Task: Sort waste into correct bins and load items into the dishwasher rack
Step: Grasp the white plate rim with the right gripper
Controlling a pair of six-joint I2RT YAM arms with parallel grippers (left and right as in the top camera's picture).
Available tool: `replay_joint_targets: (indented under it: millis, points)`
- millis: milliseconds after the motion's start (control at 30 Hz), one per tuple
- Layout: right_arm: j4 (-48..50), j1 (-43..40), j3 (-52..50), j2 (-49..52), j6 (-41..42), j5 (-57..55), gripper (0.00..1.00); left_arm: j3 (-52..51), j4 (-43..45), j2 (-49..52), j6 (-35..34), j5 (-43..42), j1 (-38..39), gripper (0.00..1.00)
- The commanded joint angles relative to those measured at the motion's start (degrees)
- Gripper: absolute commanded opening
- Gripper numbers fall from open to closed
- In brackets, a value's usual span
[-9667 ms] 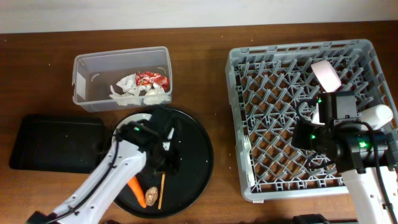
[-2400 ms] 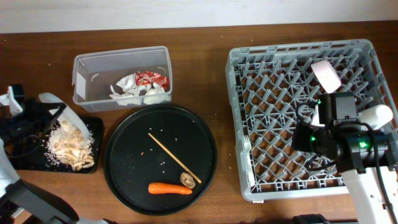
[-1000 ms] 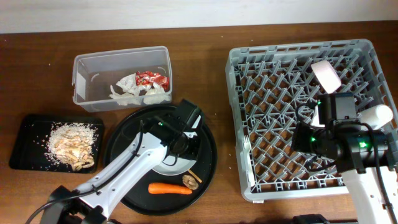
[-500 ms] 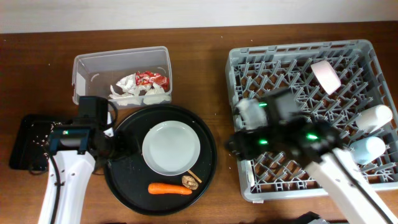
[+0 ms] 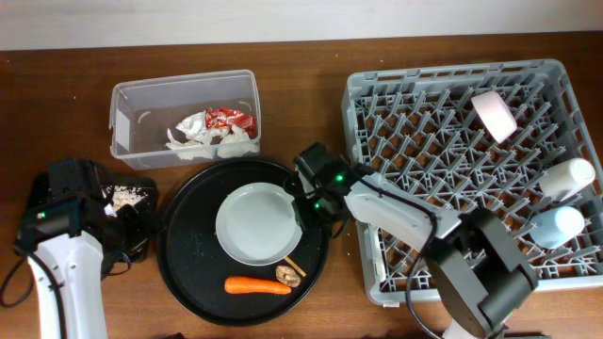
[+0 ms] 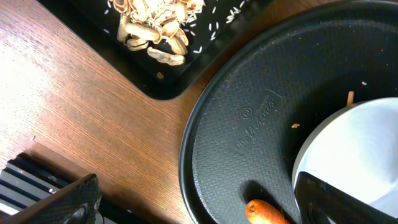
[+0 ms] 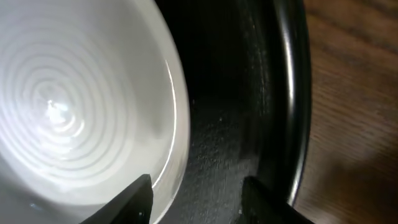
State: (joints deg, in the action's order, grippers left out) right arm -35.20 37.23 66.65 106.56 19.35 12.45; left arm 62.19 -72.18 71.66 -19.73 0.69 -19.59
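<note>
The pale grey bowl-plate [image 5: 259, 224] lies on the round black tray [image 5: 198, 273], with the orange carrot [image 5: 257, 286], the small brown lump [image 5: 285, 275] and the end of the wooden stick [image 5: 294, 266]. My right gripper [image 5: 306, 202] is open at the plate's right rim. In the right wrist view [image 7: 196, 205] one finger is over the plate [image 7: 74, 112] and the other over the tray floor. My left gripper [image 5: 132, 235] is open and empty between the shallow black tray [image 5: 38, 193] and the round tray. It also shows in the left wrist view [image 6: 199, 208], near the carrot [image 6: 267, 213].
The clear tub [image 5: 127, 104] holds white napkins [image 5: 203, 139] and the red wrapper [image 5: 229, 119]. Food scraps [image 6: 152, 37] lie in the shallow black tray. The grey rack [image 5: 415, 104] on the right holds the pink bowl [image 5: 494, 115], white cup [image 5: 568, 176] and pale cup [image 5: 556, 226].
My right arm has swung left from over the rack's front left to the plate's right rim. My left arm has drawn back left, over the shallow black tray.
</note>
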Motion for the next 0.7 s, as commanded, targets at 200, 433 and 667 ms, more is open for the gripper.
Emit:
replay_joint_targets:
  millis: [200,433,667]
  points:
    - [4.44,5.07,0.76,2.91,4.13,-5.68,0.25,0.59,0.09,-0.66,0.02,0.37,-0.33,0.99]
    - [4.42,5.09,0.76,2.91,6.71,-5.6,0.04,0.59,0.07,-0.66,0.02,0.37,-0.35,0.99]
    - [-6.58,5.07,11.45,-7.02,6.67,-15.15,0.04,0.59,0.11,-0.66,0.02,0.35,-0.35,0.99]
